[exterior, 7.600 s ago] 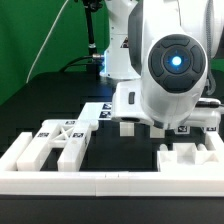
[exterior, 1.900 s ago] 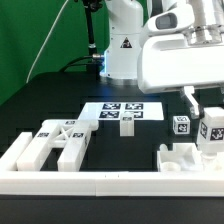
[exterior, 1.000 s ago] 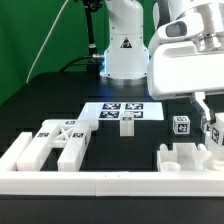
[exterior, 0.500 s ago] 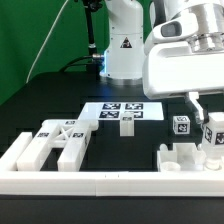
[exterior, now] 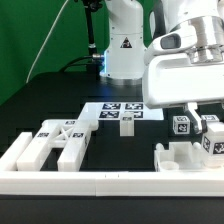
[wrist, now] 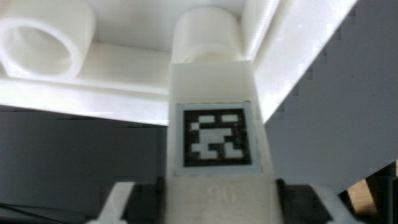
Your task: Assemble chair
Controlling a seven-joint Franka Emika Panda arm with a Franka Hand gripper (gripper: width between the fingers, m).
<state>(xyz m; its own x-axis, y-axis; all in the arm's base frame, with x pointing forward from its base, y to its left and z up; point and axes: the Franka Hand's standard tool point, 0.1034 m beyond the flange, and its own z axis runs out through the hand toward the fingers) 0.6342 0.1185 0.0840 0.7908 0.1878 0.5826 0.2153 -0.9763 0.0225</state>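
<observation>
My gripper (exterior: pixel 207 128) is shut on a white chair leg (exterior: pixel 212 140) with a black-and-white tag, held upright just above the white blocky chair part (exterior: pixel 180 158) at the exterior view's front right. In the wrist view the leg (wrist: pixel 217 120) runs out from between the gripper (wrist: pixel 217 205) fingers (wrist: pixel 121 200), its rounded tip against a white part with a round hole (wrist: pixel 50 48). A small tagged cube (exterior: pixel 181 125) stands just behind. The cross-braced piece (exterior: pixel 62 135) lies at the front left. I cannot tell whether the leg touches the part below it.
The marker board (exterior: pixel 108 108) lies in the middle of the black table, with a small white block (exterior: pixel 127 124) standing in front of it. A low white border rail (exterior: pixel 100 183) runs along the front. The robot base (exterior: pixel 122 50) stands behind.
The gripper has come down and slightly to the exterior view's left with the leg, closer to the white part at the front right. That part has shifted slightly left; the other parts have not moved.
</observation>
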